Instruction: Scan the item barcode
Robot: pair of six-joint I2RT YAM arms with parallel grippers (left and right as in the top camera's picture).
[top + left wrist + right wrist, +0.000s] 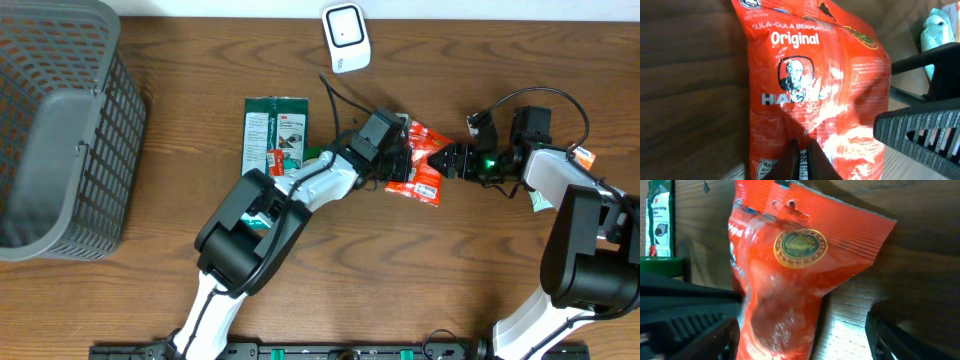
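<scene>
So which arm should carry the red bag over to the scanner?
Left. The left gripper is shut on the red bag and lies nearer the white scanner; the right gripper stands open at the bag's far end.

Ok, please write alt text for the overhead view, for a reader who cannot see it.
Two robot arms meet at a red bag on a wooden table: the left tool is shut on one edge, the right tool open at the other. A white scanner, green package and grey basket lie nearby.
</scene>
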